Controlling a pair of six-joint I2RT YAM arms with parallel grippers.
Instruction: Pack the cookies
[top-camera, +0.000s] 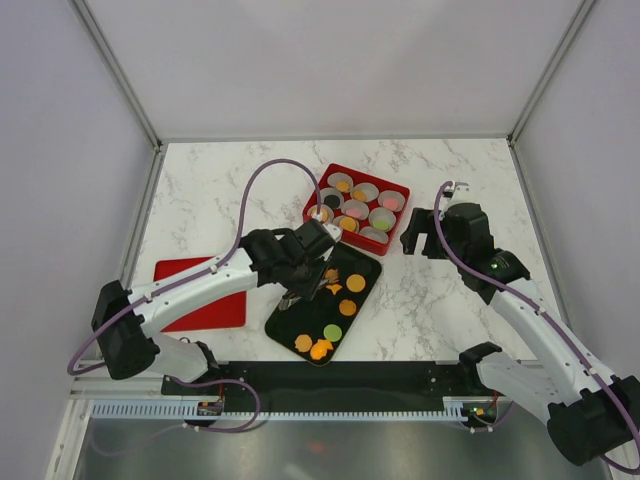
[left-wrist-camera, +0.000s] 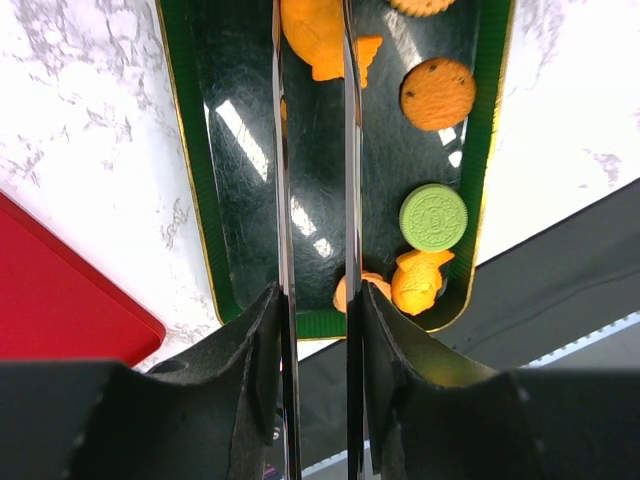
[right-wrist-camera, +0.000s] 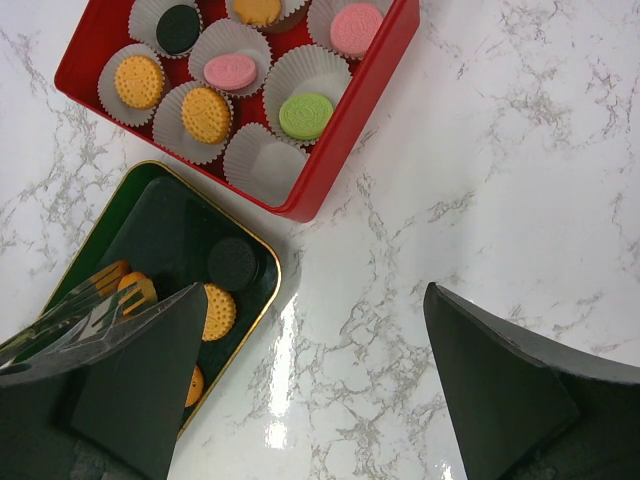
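Observation:
The cookies lie partly on a dark gold-rimmed tray (top-camera: 290, 322) and partly in paper cups in a red box (top-camera: 402, 190). On the tray are orange discs (top-camera: 356, 283), a green one (top-camera: 333, 332) and fish shapes (top-camera: 321, 349). My left gripper (top-camera: 300, 265) is shut on metal tongs (left-wrist-camera: 281, 200), whose blades reach over the tray and straddle an orange cookie (left-wrist-camera: 312, 35). The green cookie (left-wrist-camera: 433, 217) lies to the right of the blades. My right gripper (top-camera: 425, 232) is open and empty over bare marble, right of the box (right-wrist-camera: 340, 130). One cup (right-wrist-camera: 262, 160) is empty.
A flat red lid (top-camera: 200, 295) lies left of the tray, under my left arm. A dark cookie (right-wrist-camera: 234, 263) sits at the tray's corner nearest the box. White walls close in the marble table on three sides. A black strip runs along the near edge.

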